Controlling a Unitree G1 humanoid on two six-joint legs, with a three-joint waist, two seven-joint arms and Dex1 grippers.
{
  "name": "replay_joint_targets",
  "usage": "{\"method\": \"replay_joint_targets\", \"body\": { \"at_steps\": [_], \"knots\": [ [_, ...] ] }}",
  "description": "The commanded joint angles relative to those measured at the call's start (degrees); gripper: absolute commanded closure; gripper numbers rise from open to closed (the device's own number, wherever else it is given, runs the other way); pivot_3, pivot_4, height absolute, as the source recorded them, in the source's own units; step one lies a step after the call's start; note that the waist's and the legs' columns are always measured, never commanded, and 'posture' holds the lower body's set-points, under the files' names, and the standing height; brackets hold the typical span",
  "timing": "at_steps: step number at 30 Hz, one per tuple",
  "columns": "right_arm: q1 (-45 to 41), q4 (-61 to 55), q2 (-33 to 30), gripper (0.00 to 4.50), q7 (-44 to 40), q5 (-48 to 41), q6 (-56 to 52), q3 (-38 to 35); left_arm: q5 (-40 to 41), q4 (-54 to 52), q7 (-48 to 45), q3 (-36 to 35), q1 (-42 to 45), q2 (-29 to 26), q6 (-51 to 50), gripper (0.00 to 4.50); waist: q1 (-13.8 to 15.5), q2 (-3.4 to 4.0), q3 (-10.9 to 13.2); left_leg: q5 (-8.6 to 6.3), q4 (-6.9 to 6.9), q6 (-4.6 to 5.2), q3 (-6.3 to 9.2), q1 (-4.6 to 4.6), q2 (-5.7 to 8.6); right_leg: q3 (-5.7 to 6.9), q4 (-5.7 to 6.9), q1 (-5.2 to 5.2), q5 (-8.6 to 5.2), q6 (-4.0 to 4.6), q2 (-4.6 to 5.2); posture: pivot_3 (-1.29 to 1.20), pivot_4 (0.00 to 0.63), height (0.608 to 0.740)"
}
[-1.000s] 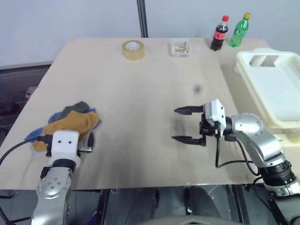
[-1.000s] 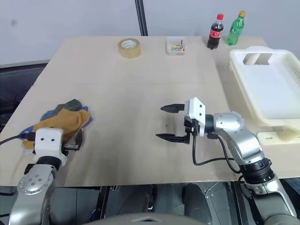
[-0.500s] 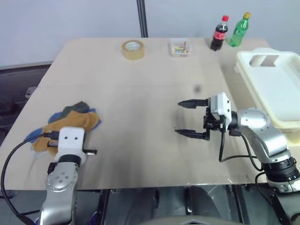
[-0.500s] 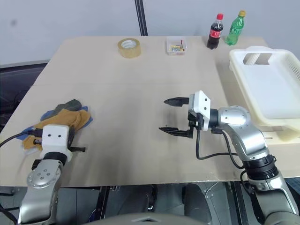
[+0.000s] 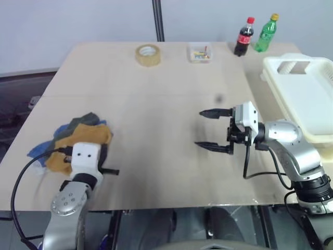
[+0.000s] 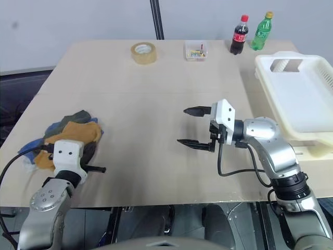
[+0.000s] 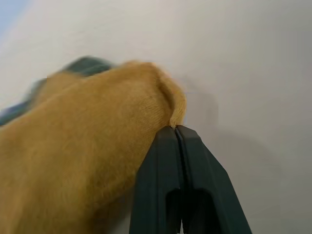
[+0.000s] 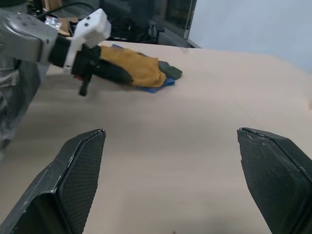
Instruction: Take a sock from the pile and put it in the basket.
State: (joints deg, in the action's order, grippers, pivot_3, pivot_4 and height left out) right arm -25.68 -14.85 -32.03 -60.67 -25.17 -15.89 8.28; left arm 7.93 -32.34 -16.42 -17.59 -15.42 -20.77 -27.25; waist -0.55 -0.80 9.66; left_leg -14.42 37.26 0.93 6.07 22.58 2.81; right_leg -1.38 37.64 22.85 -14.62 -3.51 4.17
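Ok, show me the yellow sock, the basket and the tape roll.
yellow sock (image 7: 83, 146), left wrist view, middle of its knit body.
basket (image 6: 270, 60), right eye view, far rim by the handle cut-out.
tape roll (image 5: 148, 59), left eye view, front wall.

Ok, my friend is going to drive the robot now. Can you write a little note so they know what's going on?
Left gripper: shut, its tips against the edge of the mustard sock on top of the pile; whether it has truly pinched the fabric is hard to tell.
Right gripper: open, holding nothing, over the middle of the table.
Basket: at the table's right edge, with no sock in it.
Done: left gripper closed at the sock.
Left: check the grip, lift the sock, carry it across, drop it in the basket.
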Motion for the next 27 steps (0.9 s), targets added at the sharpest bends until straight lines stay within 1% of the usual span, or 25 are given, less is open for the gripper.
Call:
{"method": "replay_joint_targets", "body": {
  "at_steps": [1,4,9,11,13,17,18,21,23,26,27],
  "knots": [
    [0.5,-2.8,-1.0,0.00,0.8,-0.5,0.0,-2.1,3.7,-5.0,-3.7,2.2,-0.1,-1.2,-1.9,4.48,0.0,0.00,0.0,0.00,0.00,0.00,0.00,0.00,0.00,0.00,0.01,0.00,0.00,0.00,0.00,0.00,0.150,0.740],
    [1.4,-3.9,-2.0,0.00,1.5,-0.7,-0.5,-3.1,5.0,-5.7,-4.6,6.5,2.0,-1.1,-4.8,4.48,0.2,0.01,0.0,0.00,0.00,0.00,0.01,0.01,0.04,0.03,0.01,-0.01,0.00,0.00,-0.04,0.00,0.150,0.740],
    [3.5,-6.6,-4.4,0.00,3.0,-1.4,-2.5,-5.4,5.9,-2.8,-6.5,16.2,9.3,0.1,-7.1,4.48,0.5,0.02,0.0,0.01,0.03,0.00,0.03,0.01,0.05,0.05,0.02,-0.02,0.00,-0.01,-0.07,0.00,0.150,0.740],
    [5.2,-8.3,-5.8,0.00,3.7,-2.0,-3.8,-7.0,5.7,1.3,-7.1,20.7,14.0,1.6,-8.3,4.48,0.9,0.03,0.0,0.01,0.03,0.00,0.03,0.02,0.05,0.06,0.02,-0.02,0.01,-0.01,-0.08,0.00,0.150,0.740],
    [6.1,-9.5,-6.6,0.00,4.2,-2.4,-4.8,-7.8,6.3,4.3,-7.7,22.4,17.2,2.6,-9.4,4.48,1.0,0.03,0.0,0.01,0.04,0.00,0.03,0.02,0.06,0.07,0.03,-0.02,0.00,-0.01,-0.11,0.00,0.150,0.740],
    [8.8,-12.5,-8.9,0.00,6.3,-5.3,-11.0,-10.1,6.9,15.4,-15.5,29.2,27.8,4.4,-6.3,4.48,1.3,0.04,0.0,0.02,0.07,0.00,0.03,0.03,0.06,0.09,0.07,-0.02,0.00,-0.02,-0.13,0.00,0.150,0.740],
    [8.9,-12.9,-9.3,0.00,7.0,-5.8,-12.7,-10.1,7.2,16.8,-16.9,30.2,29.0,4.6,-5.8,4.48,1.3,0.04,0.0,0.02,0.08,0.00,0.04,0.04,0.07,0.10,0.07,-0.02,0.01,-0.02,-0.13,0.00,0.150,0.740],
    [9.0,-15.0,-11.2,0.00,10.8,-3.6,-16.9,-9.7,8.5,19.7,-20.6,31.4,31.6,4.8,-6.1,4.48,1.1,0.04,0.0,0.02,0.10,0.00,-0.04,0.05,0.08,0.02,0.04,-0.01,0.00,-0.03,-0.13,0.00,0.150,0.740],
    [8.8,-15.8,-11.3,0.00,11.6,-4.3,-18.8,-8.9,11.7,19.2,-23.3,29.8,31.7,4.0,-7.7,4.48,0.9,0.04,0.0,0.04,0.09,-0.03,-0.03,0.05,0.06,0.02,0.03,-0.01,0.00,-0.03,-0.14,0.00,0.150,0.740],
    [8.0,-15.7,-9.9,0.00,12.9,-4.2,-20.8,-6.6,13.5,14.2,-24.6,26.9,28.9,0.8,-7.5,3.86,0.4,0.04,0.0,0.07,0.07,-0.08,-0.03,0.12,0.01,0.01,0.05,0.10,-0.01,-0.03,-0.16,0.00,0.150,0.740],
    [7.5,-15.4,-9.2,0.00,13.4,-3.8,-21.4,-5.4,14.0,12.3,-23.7,25.3,27.8,0.4,-7.3,3.48,0.0,0.05,0.0,0.06,0.07,-0.07,-0.03,0.16,-0.01,-0.01,0.04,0.14,-0.01,-0.02,-0.16,0.00,0.150,0.740]
  ]
}}
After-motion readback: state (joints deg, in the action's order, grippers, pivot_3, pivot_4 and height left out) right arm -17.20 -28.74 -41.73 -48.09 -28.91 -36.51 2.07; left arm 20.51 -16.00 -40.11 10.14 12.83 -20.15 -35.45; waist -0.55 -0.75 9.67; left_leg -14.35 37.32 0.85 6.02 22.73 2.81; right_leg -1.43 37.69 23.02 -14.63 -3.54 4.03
